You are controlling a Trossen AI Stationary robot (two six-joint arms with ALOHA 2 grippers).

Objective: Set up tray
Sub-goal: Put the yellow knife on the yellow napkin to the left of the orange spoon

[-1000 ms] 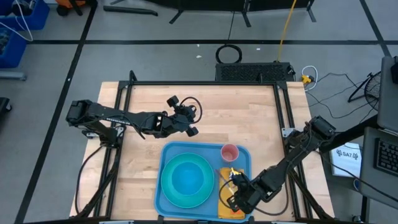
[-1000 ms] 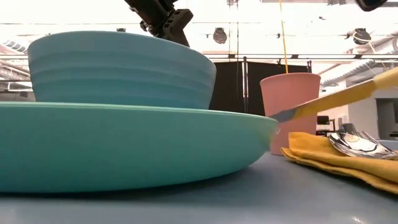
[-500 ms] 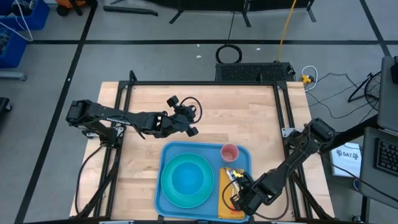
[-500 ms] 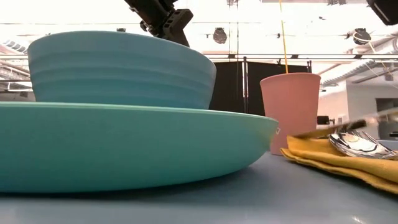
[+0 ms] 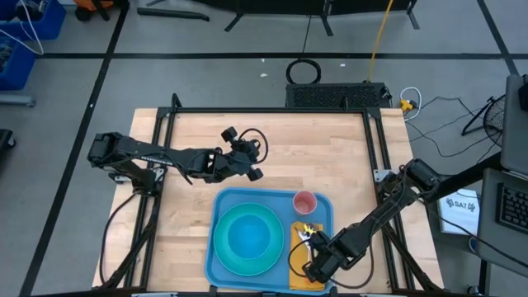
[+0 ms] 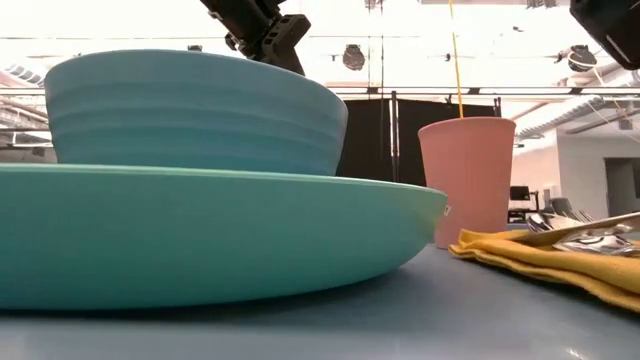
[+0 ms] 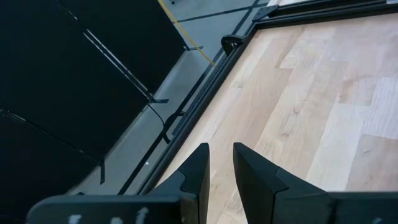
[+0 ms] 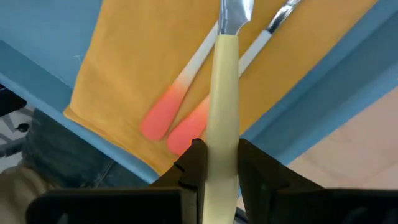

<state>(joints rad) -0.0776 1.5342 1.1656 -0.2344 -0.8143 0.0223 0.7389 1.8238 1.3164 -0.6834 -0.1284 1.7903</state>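
Now | tray [image 5: 216,216] flat on table [image 5: 330,157] | long axis left-right.

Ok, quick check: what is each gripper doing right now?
Left gripper: empty, jaws slightly apart, above the bare table behind the tray.
Right gripper: closed on a cream-handled utensil, over the napkin.
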